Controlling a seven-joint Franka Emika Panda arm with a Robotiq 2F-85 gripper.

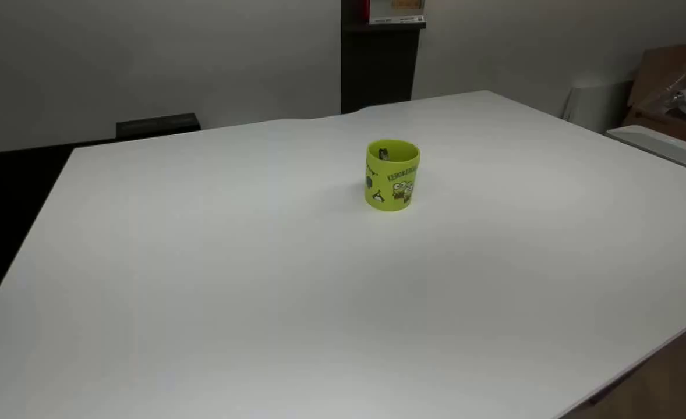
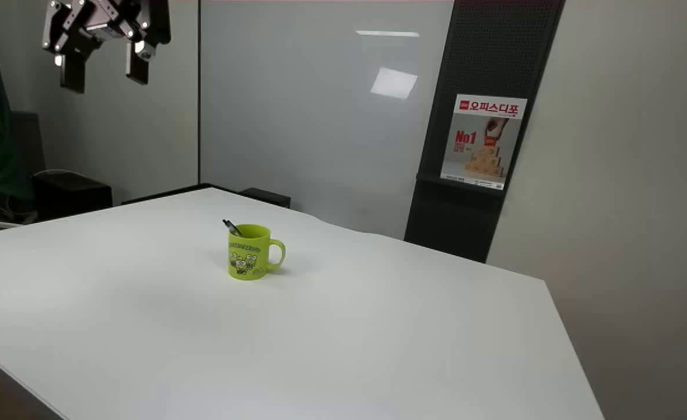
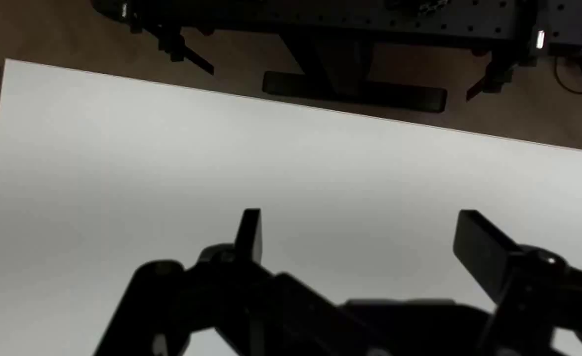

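Observation:
A lime-green mug (image 1: pixel 391 181) with cartoon frog prints stands upright on the white table in both exterior views. Its handle points right in an exterior view, where the mug (image 2: pixel 249 259) has a dark pen (image 2: pixel 232 227) leaning out over its rim. The pen's dark end (image 1: pixel 384 154) also shows inside the mug from the opposite angle. High above the table, at the upper left, hangs my gripper (image 2: pixel 105 81), well apart from the mug. In the wrist view my gripper (image 3: pixel 357 235) is open, its fingers wide apart with only tabletop beneath. The mug is outside the wrist view.
The white table (image 3: pixel 123 148) ends at a straight edge, with a dark robot stand (image 3: pixel 355 94) beyond it. Wall panels and a poster (image 2: pixel 483 143) are behind the table. A cardboard box (image 1: pixel 669 87) with plastic-wrapped items sits off the table at the right.

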